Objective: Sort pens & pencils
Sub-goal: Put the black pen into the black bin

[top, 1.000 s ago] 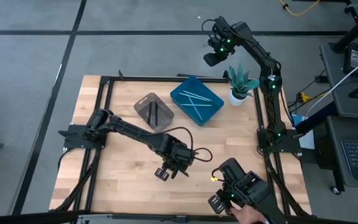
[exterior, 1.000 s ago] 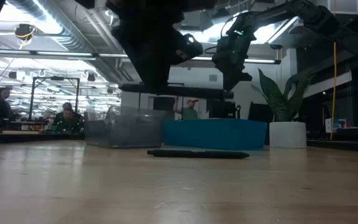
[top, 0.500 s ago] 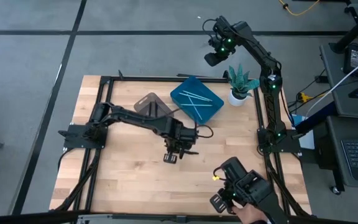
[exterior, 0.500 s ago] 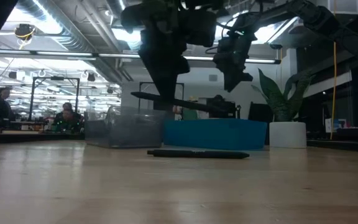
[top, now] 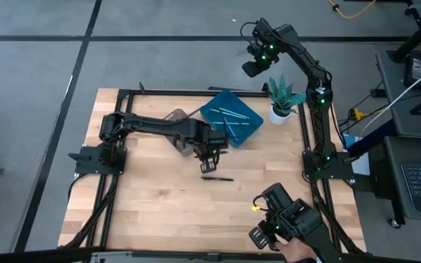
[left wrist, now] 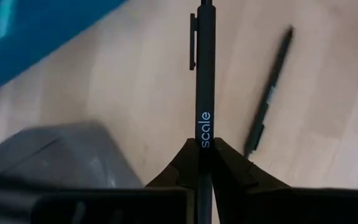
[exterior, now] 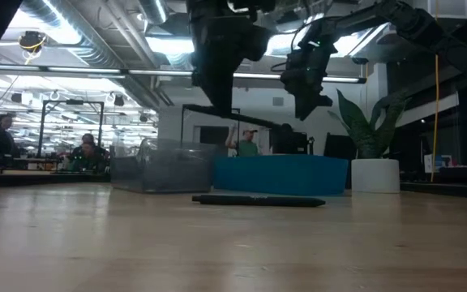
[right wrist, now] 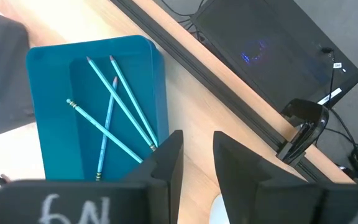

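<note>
My left gripper (top: 209,150) hangs over the table's middle, just beside the grey tray (top: 175,126), shut on a black pen (left wrist: 205,74) printed "scale". In the low view this pen (exterior: 250,118) shows level, well above the wood. A second black pen (top: 216,177) lies flat on the table near my left gripper, and the left wrist view also shows that pen (left wrist: 269,93). Several light blue pencils (right wrist: 114,106) lie crossed in the blue tray (top: 231,118). My right gripper (right wrist: 196,155) is open and waits high beyond the table's far edge. My left gripper pinches the black pen between its two fingers (left wrist: 227,163) on the barrel just below the "scale" print (left wrist: 204,140). The fingers come from above, pointing down, and lie across the pen. The pen is lifted clear and roughly level, its clip end (left wrist: 192,40) sticking out ahead.
A potted plant (top: 282,98) stands at the far right corner beside the blue tray. A dark metal frame (top: 167,91) runs along the table's edges. Bare wood (top: 159,204) spreads over the near half. People sit in the room beyond the table (exterior: 87,150).
My left gripper has carried the black pen from the near middle of the table toward the far edge, up to the grey tray, and stayed shut on it. The pen has stayed level and clear of the wood. The other black pen has not moved.
</note>
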Motion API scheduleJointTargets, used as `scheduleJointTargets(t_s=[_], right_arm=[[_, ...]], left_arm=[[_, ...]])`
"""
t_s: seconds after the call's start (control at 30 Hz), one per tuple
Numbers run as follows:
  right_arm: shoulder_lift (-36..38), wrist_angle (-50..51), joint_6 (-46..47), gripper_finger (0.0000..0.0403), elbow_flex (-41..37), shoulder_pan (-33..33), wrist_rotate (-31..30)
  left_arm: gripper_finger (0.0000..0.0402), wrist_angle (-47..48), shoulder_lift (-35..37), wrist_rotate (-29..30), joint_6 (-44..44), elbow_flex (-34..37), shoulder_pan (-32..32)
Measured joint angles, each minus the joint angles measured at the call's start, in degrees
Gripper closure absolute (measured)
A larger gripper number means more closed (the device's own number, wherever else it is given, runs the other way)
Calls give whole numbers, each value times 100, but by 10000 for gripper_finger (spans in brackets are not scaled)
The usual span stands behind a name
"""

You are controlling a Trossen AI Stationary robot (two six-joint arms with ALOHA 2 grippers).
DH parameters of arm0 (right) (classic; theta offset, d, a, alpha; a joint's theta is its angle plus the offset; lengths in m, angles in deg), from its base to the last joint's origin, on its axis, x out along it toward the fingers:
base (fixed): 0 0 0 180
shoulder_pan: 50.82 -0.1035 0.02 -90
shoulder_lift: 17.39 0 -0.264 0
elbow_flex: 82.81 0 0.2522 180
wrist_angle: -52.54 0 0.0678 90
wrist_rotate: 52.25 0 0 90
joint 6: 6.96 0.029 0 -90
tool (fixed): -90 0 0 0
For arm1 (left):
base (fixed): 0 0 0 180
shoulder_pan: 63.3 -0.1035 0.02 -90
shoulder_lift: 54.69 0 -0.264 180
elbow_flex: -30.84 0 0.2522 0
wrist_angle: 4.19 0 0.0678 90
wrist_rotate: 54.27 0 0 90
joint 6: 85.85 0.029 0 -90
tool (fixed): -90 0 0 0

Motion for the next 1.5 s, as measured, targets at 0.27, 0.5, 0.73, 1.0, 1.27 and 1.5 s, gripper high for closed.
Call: scheduleJointTargets(t_s=[0.27,0.5,0.73,1.0,1.27,1.5], right_arm=[[0,89,-67,313,0,0,0],[0,90,-171,313,0,-1,1],[0,82,-332,313,0,0,-45],[0,269,-478,313,0,0,-50],[0,178,-481,313,0,0,-50],[0,89,-480,313,0,2,45]], left_arm=[[385,773,291,640,-1292,0,-232],[383,1248,421,998,-2031,6,-408],[383,1465,524,1287,-2452,4,-630],[383,1461,920,1372,-3360,742,-779],[382,540,1820,1568,-5323,1855,-530],[382,544,1960,1593,-6965,2162,-405]])
